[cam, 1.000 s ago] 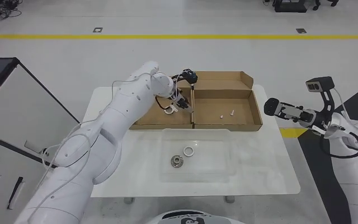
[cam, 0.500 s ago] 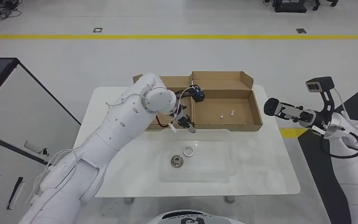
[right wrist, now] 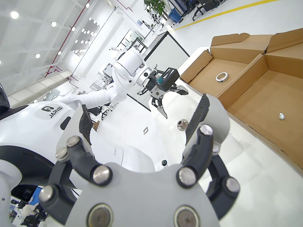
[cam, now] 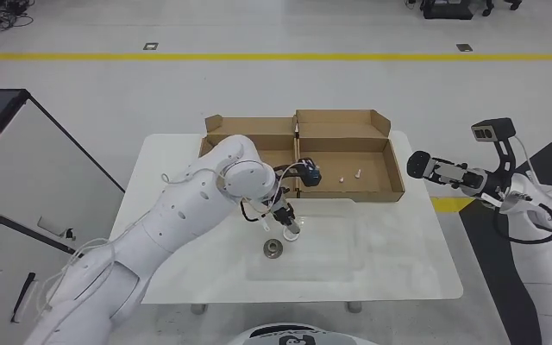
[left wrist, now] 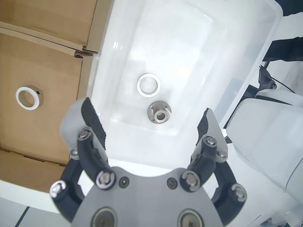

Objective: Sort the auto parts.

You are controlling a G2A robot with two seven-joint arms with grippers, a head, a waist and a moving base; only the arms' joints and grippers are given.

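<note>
two rings (left wrist: 148, 85), one flange (left wrist: 159, 113), two bolts (cam: 356, 172)

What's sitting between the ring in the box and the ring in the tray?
Only the box wall and the tray rim, then bare tray floor; the left wrist view shows it.

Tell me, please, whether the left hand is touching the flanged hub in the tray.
Apart. The right wrist view shows the open left hand hanging above the flanged hub, with a clear gap between them.
</note>
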